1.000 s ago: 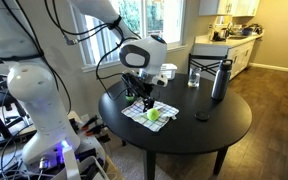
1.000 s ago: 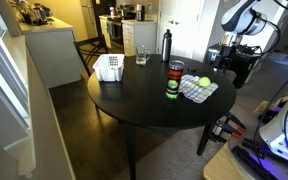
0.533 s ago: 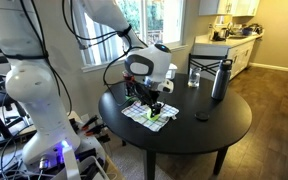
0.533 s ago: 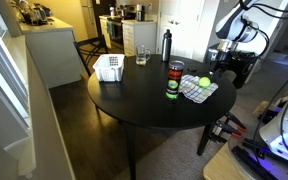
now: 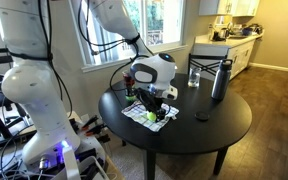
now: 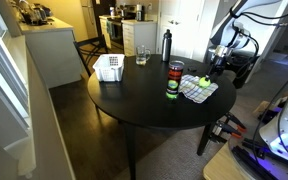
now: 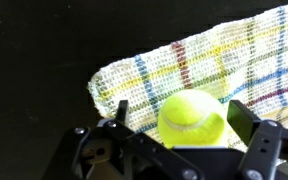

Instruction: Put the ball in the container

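Observation:
The yellow-green ball (image 7: 191,115) lies on a checkered cloth (image 7: 184,55) at the edge of the round black table (image 6: 144,108). It also shows in an exterior view (image 6: 205,82). My gripper (image 7: 181,118) is open and low over the cloth, with one finger on each side of the ball and small gaps to it. In both exterior views the gripper (image 5: 154,107) (image 6: 215,68) hangs just above the cloth. The container (image 6: 174,80), a maroon and greenish tube, stands upright beside the cloth, towards the table's middle.
A white bin (image 6: 108,67), a clear glass (image 6: 142,55) and a dark bottle (image 6: 166,45) stand at the far side of the table. A small dark object (image 5: 202,117) lies near the cloth. The cloth is close to the table edge.
My gripper has come down and moved in over the cloth, so that its open fingers now straddle the ball. The ball, cloth and container have not moved.

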You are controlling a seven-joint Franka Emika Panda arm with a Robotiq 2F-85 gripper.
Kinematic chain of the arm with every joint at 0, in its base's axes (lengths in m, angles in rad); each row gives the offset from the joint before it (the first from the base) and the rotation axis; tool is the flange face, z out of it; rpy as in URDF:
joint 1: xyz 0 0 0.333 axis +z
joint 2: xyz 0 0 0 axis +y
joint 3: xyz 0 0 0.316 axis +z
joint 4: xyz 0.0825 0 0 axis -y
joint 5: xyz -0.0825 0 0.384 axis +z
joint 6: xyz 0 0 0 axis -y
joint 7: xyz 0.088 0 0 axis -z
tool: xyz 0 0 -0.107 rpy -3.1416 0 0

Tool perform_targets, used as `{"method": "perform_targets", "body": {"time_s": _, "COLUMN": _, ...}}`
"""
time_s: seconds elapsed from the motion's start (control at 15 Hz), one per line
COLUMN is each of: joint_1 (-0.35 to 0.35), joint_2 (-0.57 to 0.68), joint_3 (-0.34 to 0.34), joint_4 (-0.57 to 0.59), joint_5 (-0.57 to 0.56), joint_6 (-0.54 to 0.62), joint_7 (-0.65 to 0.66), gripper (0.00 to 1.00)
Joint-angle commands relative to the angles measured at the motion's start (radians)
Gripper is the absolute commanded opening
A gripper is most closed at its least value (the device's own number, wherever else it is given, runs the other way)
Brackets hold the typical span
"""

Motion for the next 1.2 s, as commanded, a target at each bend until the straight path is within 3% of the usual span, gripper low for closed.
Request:
{"method": "perform_targets", "body": {"time_s": 0.0, "joint_1": -0.064, "joint_2": 0.037, "joint_3": 0.051, "joint_4": 0.019, "joint_5": 0.045, "joint_6": 0.042, "joint_7": -0.073, "gripper": 1.00}}
{"method": "perform_targets", "body": {"time_s": 0.33, "joint_1": -0.116, "joint_2": 0.022, "joint_3": 0.107, "joint_4": 0.018, "joint_5": 0.155, "joint_6": 0.062, "joint_7": -0.232, "gripper": 1.00}}
{"method": "perform_targets", "body": {"time_s": 0.67, "joint_1": -0.115, "joint_2": 0.026, "joint_3": 0.119, "joint_4": 0.027, "joint_5": 0.288, "joint_6": 0.056, "joint_7": -0.386, "gripper": 1.00}}
{"method": "perform_targets", "body": {"time_s": 1.07, "joint_1": -0.107, "joint_2": 0.044, "joint_3": 0.100, "joint_4": 0.028, "joint_5": 0.322, "joint_6": 0.050, "joint_7": -0.433, "gripper": 1.00}}
{"method": "perform_targets", "body": {"time_s": 1.13, "joint_1": -0.109, "joint_2": 0.047, "joint_3": 0.100, "joint_4": 0.029, "joint_5": 0.322, "joint_6": 0.047, "joint_7": -0.438, "gripper": 0.96}}
